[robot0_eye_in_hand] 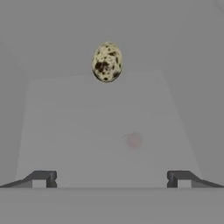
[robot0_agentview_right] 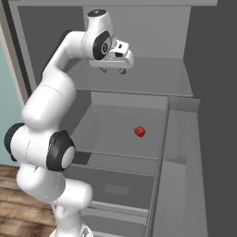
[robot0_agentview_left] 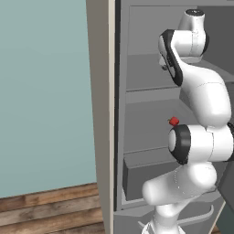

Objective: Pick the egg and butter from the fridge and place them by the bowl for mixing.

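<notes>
The fridge (robot0_agentview_left: 146, 123) stands open, with grey walls (robot0_agentview_right: 139, 28) and grey shelves. A speckled cream-and-brown egg (robot0_eye_in_hand: 107, 62) lies on the upper shelf (robot0_eye_in_hand: 96, 113), straight ahead of my gripper (robot0_eye_in_hand: 112, 179) and some way beyond its tips. The gripper (robot0_agentview_right: 113, 70) hovers low over that upper shelf, open, with nothing between its fingers. The egg falls on the centre line between the two fingertips (robot0_eye_in_hand: 43, 178). The butter and the bowl are out of view.
A small red round thing (robot0_agentview_right: 140, 132) sits on the shelf below (robot0_agentview_left: 173, 121). It shows as a faint pink spot (robot0_eye_in_hand: 133, 141) through the upper shelf. Lower down is a wide grey drawer (robot0_agentview_right: 115, 185). The beige outer panel (robot0_agentview_left: 101, 114) bounds the fridge on the left, beside a teal wall (robot0_agentview_left: 41, 91).
</notes>
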